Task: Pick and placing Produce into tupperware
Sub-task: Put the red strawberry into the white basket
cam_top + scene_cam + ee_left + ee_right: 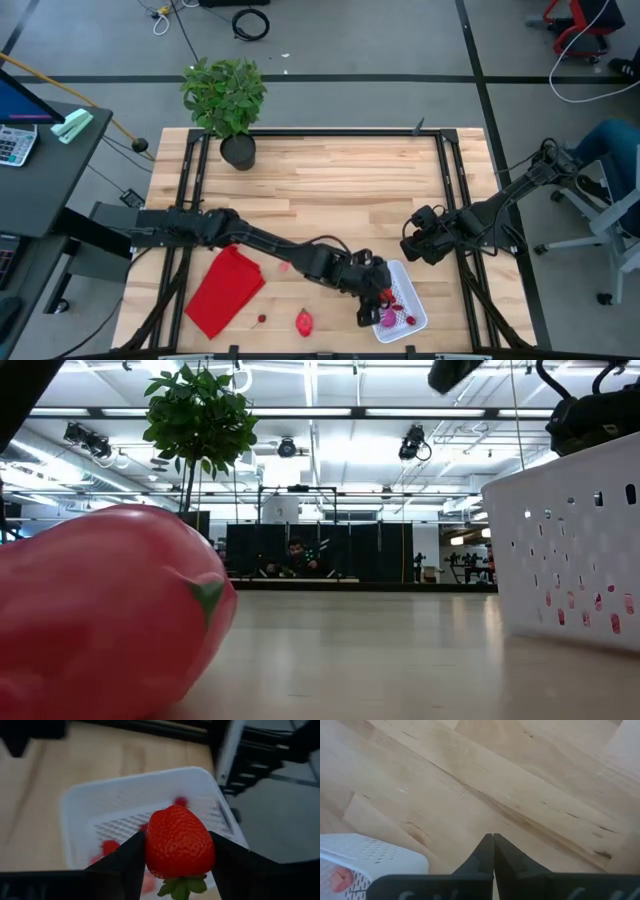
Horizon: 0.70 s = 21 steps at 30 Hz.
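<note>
My left gripper [377, 297] hangs over the near-left part of the white perforated tupperware [408, 297], shut on a red toy strawberry [180, 847]. In the left wrist view the tupperware [130, 785] lies right below the berry, with several small red and pink pieces on its floor. A purple ball [388, 319] and red bits show inside it from above. My right gripper [412, 246] waits shut above bare wood, just beyond the tupperware's far corner [375, 851]. A pink-red fruit [304, 321] and a small cherry [262, 319] lie on the table near the front edge. My left gripper pinches the strawberry by its two sides [150, 850], one finger [127, 857] on each flank. The fingers point down and slant toward the table's right. The berry is lifted clear above the tupperware, tip away from the wrist and green leaf end [180, 887] toward it.
A red folded cloth [225, 290] lies left of the loose fruit. A potted plant [228, 100] stands at the far-left part of the table. The pink-red fruit [100, 615] fills the low view's left, and the tupperware wall [570, 540] its right. Bare wood spans the table's middle.
</note>
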{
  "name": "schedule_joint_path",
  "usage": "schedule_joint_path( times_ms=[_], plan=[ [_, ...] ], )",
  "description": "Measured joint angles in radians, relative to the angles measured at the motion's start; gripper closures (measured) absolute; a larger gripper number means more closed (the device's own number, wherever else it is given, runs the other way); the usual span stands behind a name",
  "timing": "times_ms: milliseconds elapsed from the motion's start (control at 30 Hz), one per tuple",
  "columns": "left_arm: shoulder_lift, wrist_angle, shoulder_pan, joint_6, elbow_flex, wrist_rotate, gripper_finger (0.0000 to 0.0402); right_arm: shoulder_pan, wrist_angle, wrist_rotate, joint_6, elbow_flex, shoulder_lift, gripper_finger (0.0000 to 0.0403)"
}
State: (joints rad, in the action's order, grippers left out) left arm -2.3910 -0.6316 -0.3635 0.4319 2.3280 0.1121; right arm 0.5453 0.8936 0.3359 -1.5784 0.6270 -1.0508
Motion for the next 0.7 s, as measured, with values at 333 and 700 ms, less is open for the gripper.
schedule_joint_path(
  times_ms=[333,700],
  plan=[
    [-0.053,0.007,0.047,0.028,-0.001,0.004,0.0214,0.0,-0.008,0.0,-0.001,0.0,0.0,0.0398],
    [-0.127,0.067,0.031,0.091,0.003,-0.019,0.0197,0.0,-0.011,0.0,-0.016,0.0,-0.002,0.0398]
  ],
)
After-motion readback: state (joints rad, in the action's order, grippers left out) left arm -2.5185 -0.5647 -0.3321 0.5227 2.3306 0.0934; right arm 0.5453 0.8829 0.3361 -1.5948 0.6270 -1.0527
